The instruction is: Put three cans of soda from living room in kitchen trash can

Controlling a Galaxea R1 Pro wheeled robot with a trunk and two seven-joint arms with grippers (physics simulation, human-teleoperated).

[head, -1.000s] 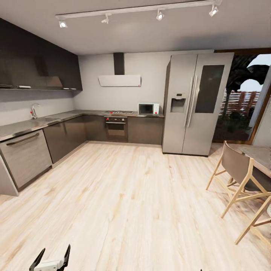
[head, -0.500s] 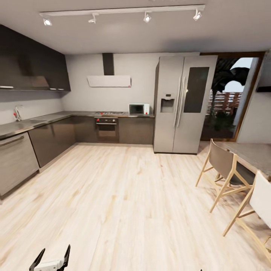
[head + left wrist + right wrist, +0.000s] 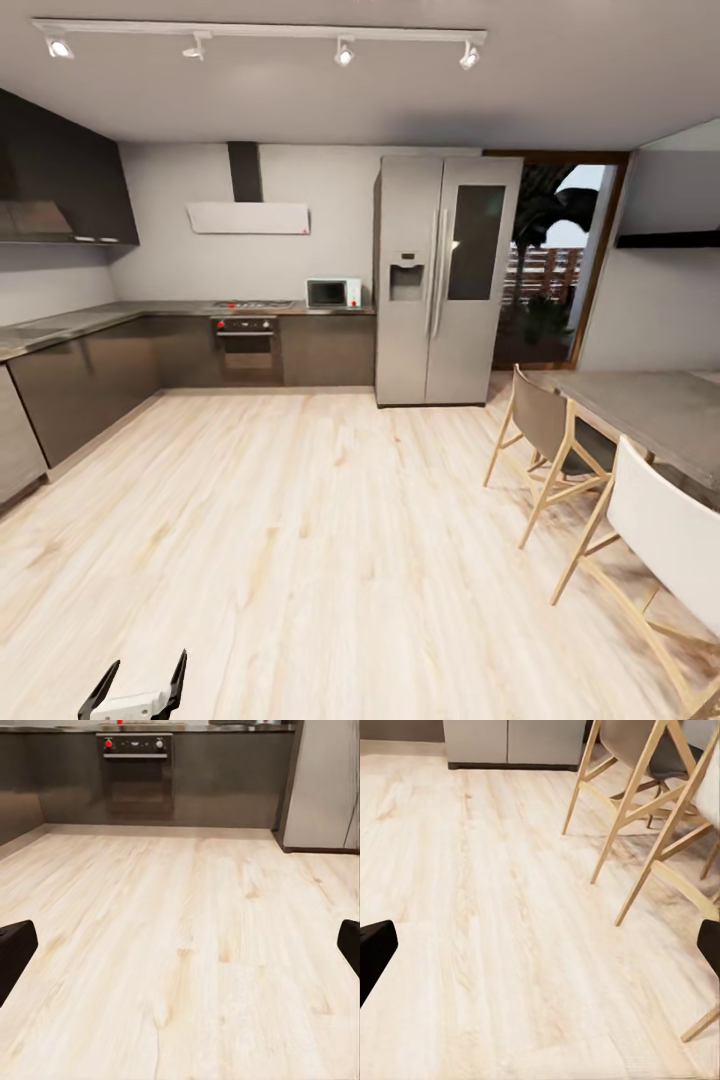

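Observation:
I am in the kitchen, over its light wood floor. The cans of soda and the tash can are out of view. My left gripper is at the bottom left of the head view, open, with nothing between its black fingers. In the left wrist view the left gripper has its fingertips far apart over bare floor, facing the oven. The right gripper is open too, its fingertips spread wide above the floor beside wooden chair legs.
A grey L-shaped counter with dark cabinets runs along the left and back walls, with an oven and microwave. A steel fridge stands at the back. At the right are a table and two chairs.
The whole head view has swung to the right, so the camera turned. The sink and dishwasher slid out at the left; the table and a white chair came in at the right. The left gripper stays open.

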